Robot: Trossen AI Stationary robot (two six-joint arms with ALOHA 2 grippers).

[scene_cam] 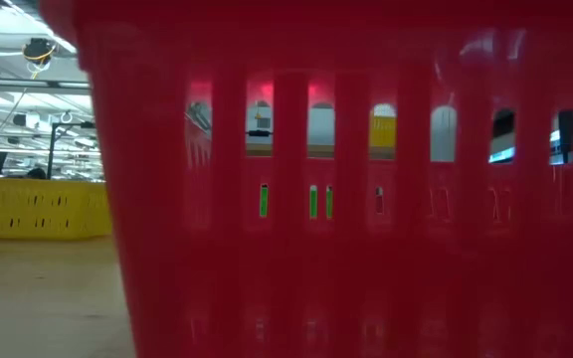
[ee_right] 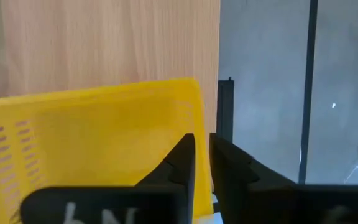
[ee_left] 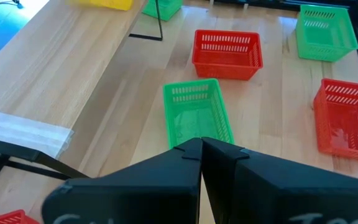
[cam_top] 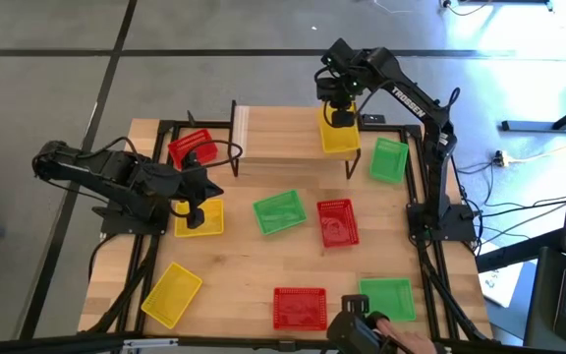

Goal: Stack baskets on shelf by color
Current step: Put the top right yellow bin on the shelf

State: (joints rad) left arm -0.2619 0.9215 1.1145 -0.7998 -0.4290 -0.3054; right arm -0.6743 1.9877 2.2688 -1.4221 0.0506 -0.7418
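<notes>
High view: right end effector [cam_top: 340,118] down at the far rim of a yellow basket [cam_top: 340,138] sitting on the right end of the shelf [cam_top: 283,138]. Left end effector [cam_top: 197,208] over another yellow basket [cam_top: 200,220] at the counter's [cam_top: 244,270] left side, just in front of the shelf. Red basket [cam_top: 191,147] beside the shelf's left end; green ones right of the shelf, mid-counter and near the front edge; red ones mid-counter and at the front; third yellow at front left.

Low view: mostly filled by a red basket wall [scene_cam: 366,199]; yellow basket [scene_cam: 33,209] behind on the left.

Left wrist view: fingers [ee_left: 185,163] closed together, holding nothing; green basket [ee_left: 196,113] just beyond them.

Right wrist view: fingers [ee_right: 182,163] nearly closed, opening over the yellow basket's rim [ee_right: 104,137].
</notes>
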